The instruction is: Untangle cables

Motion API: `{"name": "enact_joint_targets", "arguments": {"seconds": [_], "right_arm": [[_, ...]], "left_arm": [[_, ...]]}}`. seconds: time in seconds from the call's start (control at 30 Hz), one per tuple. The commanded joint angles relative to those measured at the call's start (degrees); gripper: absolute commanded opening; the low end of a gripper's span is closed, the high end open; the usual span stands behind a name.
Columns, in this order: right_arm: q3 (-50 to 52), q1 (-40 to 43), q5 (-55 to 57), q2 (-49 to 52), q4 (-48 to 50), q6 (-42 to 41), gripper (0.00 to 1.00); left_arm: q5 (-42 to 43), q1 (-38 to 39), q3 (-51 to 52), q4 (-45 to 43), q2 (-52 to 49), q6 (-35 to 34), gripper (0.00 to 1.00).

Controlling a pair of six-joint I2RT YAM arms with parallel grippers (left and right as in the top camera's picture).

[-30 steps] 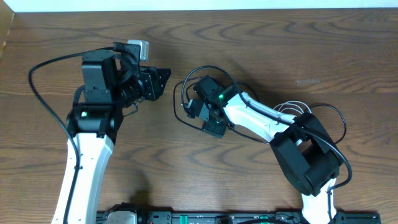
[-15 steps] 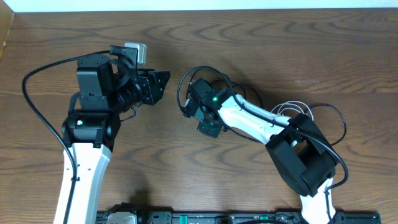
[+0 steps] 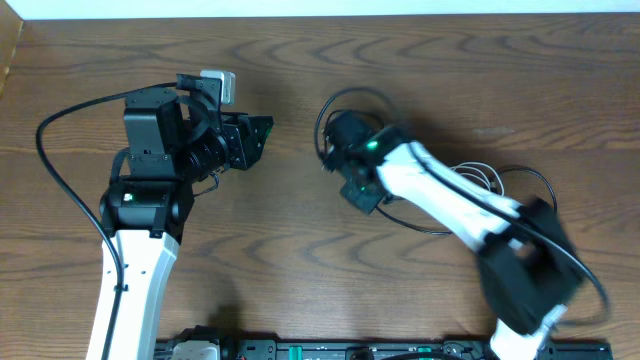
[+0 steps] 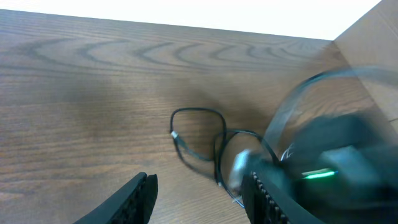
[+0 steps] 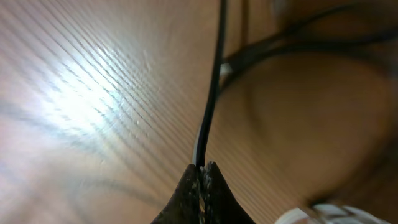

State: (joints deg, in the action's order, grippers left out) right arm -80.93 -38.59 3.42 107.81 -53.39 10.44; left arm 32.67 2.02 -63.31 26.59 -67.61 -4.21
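Pinching blk cable (image 5: 211, 106), R claw (image 5: 202, 169) clamped

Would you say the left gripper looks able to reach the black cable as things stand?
Probably yes: the left gripper stands open, with only bare table between it and the near loop of the black cable. The right gripper, shut on that cable, crowds the far end.

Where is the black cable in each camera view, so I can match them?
Overhead: black cable loops at upper centre, just above the wrist of the right arm.
Left wrist: thin loop on the table at centre, left of the blurred right arm.
Right wrist: runs from the shut right claw at bottom centre to the top edge.
Shared landmark: the green light on the right arm, seen overhead and at lower right in the left wrist view.
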Motion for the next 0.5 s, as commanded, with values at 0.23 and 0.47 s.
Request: {"name": "enact_joint_targets", "arguments": {"seconds": [0.23,0.47], "right_arm": [[-3.6,5.6,2.1,-16.3,-3.2,-3.3,0.01],[-3.6,10.1,-2.3,-19.0,-5.2,-2.6,0.01]], "left_arm": [[-0.3,-0.2,0.0,1.1,0.2,0.8,0.49],[-0.3,-0.2,0.0,2.3,0.0,1.3,0.49]]}}
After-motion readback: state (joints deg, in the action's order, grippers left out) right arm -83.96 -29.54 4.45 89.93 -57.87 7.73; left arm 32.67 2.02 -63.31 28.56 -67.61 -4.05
